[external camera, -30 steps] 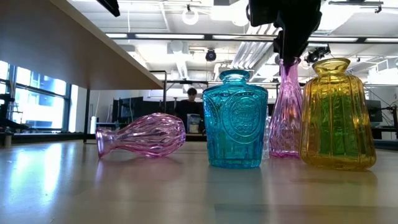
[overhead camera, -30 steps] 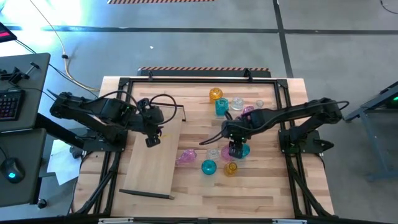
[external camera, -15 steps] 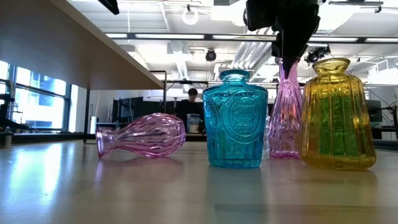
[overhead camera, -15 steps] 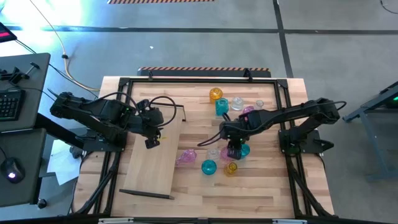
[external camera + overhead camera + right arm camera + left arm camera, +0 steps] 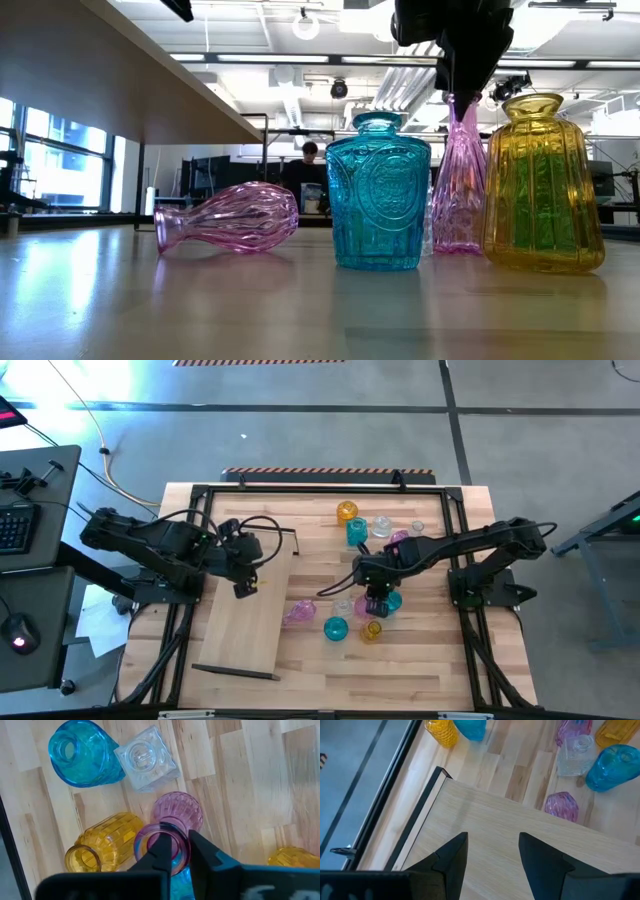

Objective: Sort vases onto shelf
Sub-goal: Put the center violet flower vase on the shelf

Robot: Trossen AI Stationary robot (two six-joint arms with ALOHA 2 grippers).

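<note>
Vases (image 5: 372,575) come first in our count. From above we make out about eleven on the counter (image 5: 430,660), in pink, teal, amber and clear glass, though the tight cluster near the middle keeps us from being sure of the exact number. Five stand in a loose group toward the far side. The rest crowd together nearer the front, one pink one (image 5: 298,613) lying on its side just beside the shelf (image 5: 245,625).

We see one shelf, a long pale board raised above the counter's left half, with no vase on it. There are two arms, one at each side.

The pink vase (image 5: 145,836) is the slim, tall one standing between the teal bottle (image 5: 378,190) and the amber bottle (image 5: 542,185) in the low view. It sits directly under the right arm's fingers (image 5: 162,852). One finger reaches down into its mouth and the other stays outside, so the glass rim runs between them. Those fingers are closed, pinching that rim. As far as we can tell, the vase's base rests on the counter among its neighbours.

The left arm's fingers (image 5: 452,855) hang above the shelf's far end, partly open. They hold nothing and touch nothing, with only bare board showing between them.
</note>
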